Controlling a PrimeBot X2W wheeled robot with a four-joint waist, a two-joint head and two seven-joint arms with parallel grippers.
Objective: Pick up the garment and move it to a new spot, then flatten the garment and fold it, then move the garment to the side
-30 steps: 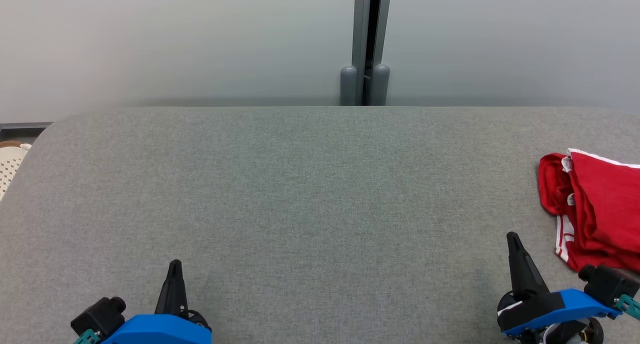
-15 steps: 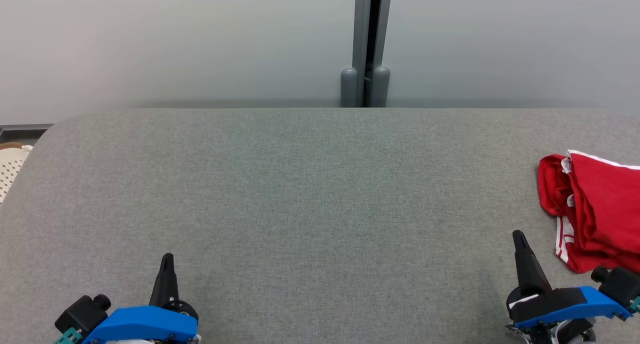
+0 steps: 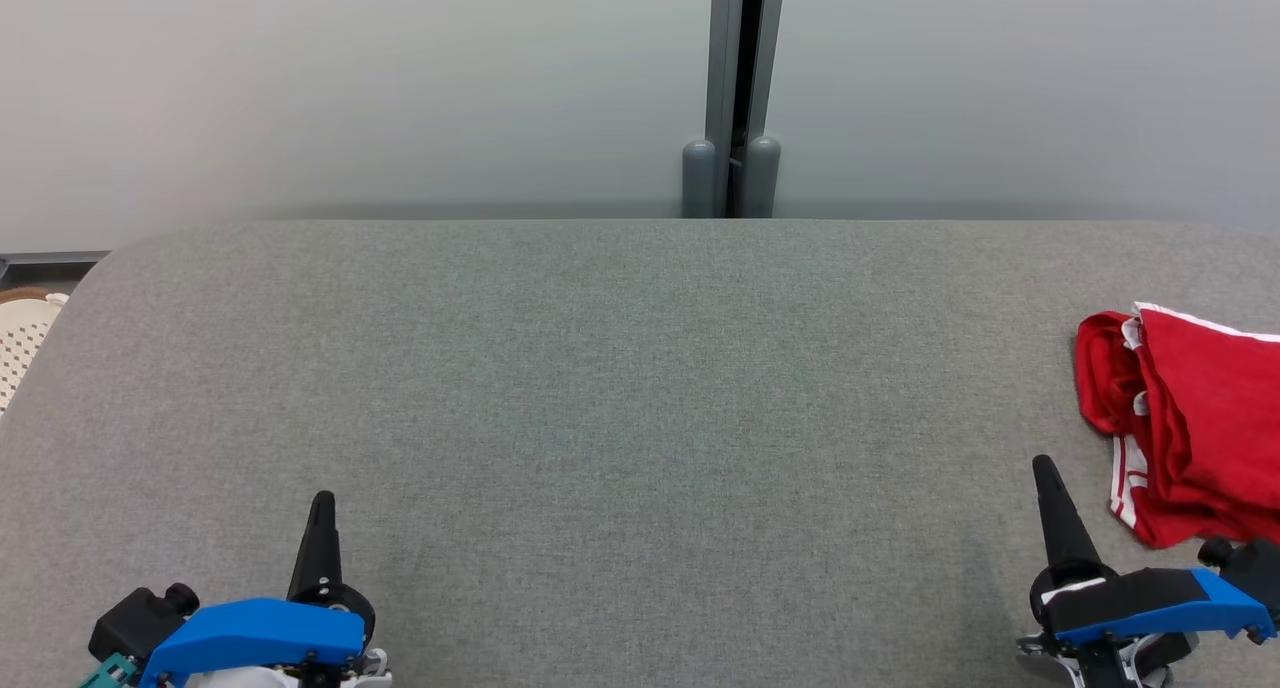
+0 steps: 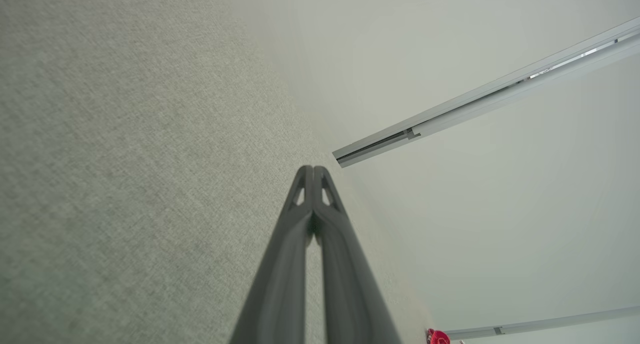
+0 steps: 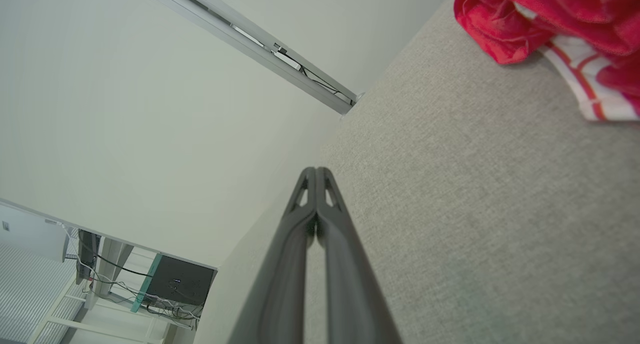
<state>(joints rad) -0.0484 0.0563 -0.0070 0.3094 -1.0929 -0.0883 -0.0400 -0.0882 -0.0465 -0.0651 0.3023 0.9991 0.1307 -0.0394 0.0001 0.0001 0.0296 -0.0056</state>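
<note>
Grey table, red garment bunched at the right edge of frame.
Its long axis runs up-down the frame; left gripper and right gripper sit pinched closed, empty.

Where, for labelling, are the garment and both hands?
garment (image 3: 1205,413), head view, middle of the red cloth.
left hand (image 3: 322,500), head view, tips of its shut fingers.
right hand (image 3: 1044,464), head view, tips of its shut fingers.
</note>
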